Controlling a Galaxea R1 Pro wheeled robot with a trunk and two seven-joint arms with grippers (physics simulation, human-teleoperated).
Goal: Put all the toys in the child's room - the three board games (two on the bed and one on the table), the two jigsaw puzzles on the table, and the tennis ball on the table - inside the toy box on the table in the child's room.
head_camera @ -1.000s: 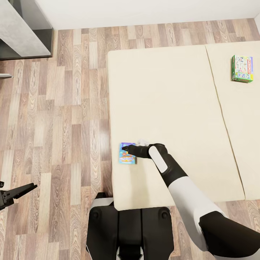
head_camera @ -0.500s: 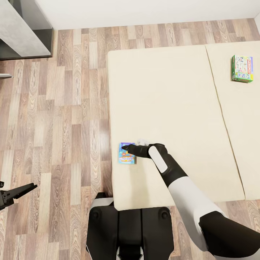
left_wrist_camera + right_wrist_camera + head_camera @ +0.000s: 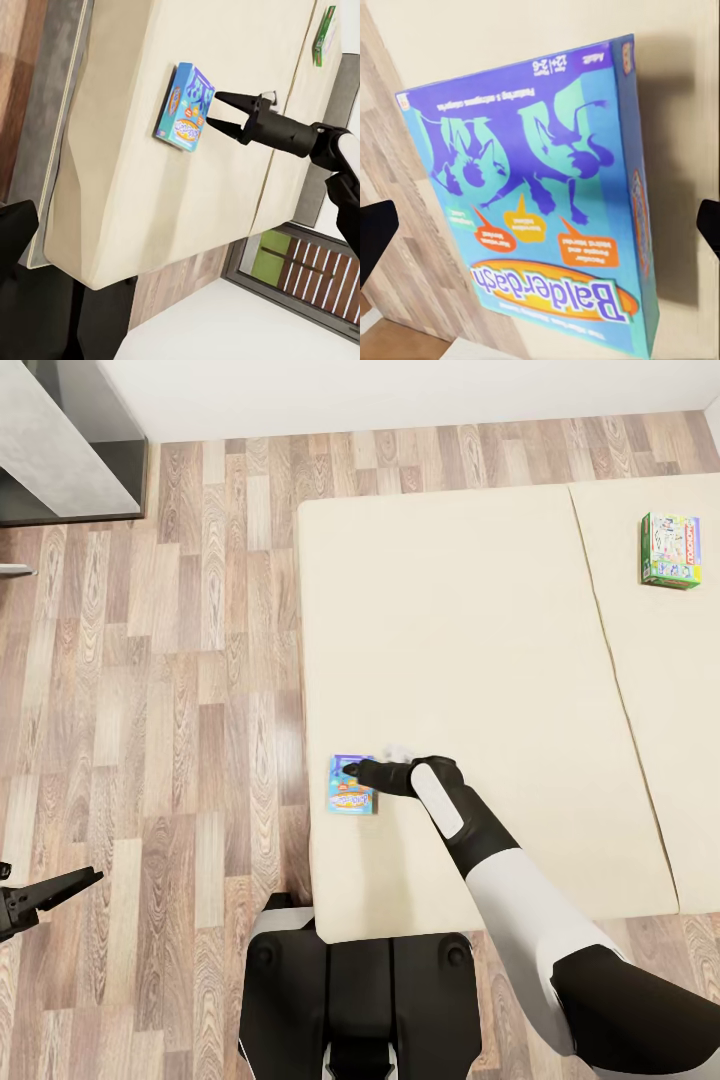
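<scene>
A blue-purple board game (image 3: 352, 790) (image 3: 184, 106) lies flat near the corner of the bed (image 3: 460, 630), its "Balderdash" cover (image 3: 540, 202) facing up. My right gripper (image 3: 348, 767) (image 3: 213, 109) (image 3: 542, 225) hovers open just over this box, with one fingertip (image 3: 375, 232) off each side of the cover and not touching it. A second board game (image 3: 670, 550) (image 3: 324, 34), green-edged, rests far across the mattress. My left gripper (image 3: 45, 895) hangs open and empty over the floor at the lower left.
Wood-plank floor (image 3: 150, 710) runs beside the bed. A grey cabinet (image 3: 60, 440) stands at the far left against the white wall. My own dark base (image 3: 355, 1000) sits against the bed's near edge.
</scene>
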